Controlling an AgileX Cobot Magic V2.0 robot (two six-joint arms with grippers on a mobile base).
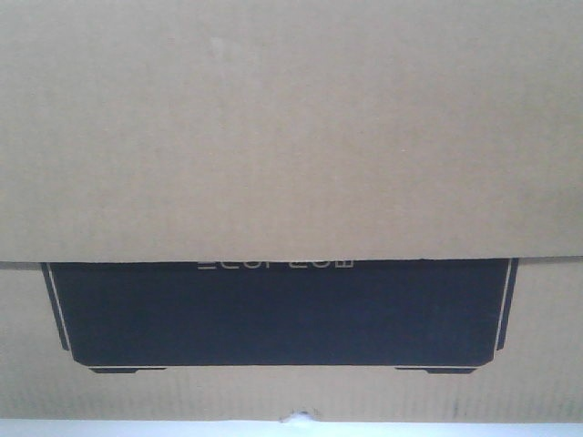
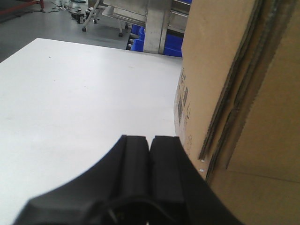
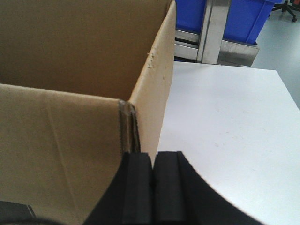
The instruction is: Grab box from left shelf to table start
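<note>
black rubbery pads (image 2: pixel 150 173) apparently shut, corrugated box (image 1: pixel 291 127), smooth table (image 2: pixel 79 103)

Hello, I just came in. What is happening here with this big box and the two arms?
A two-armed robot is handling a large cardboard box, which fills the front camera. The box stands on the white table. The left gripper sits at one side of the box and the right gripper at the other side, both with fingers closed together. Neither gripper clamps the cardboard; whether they press the walls cannot be told.
</note>
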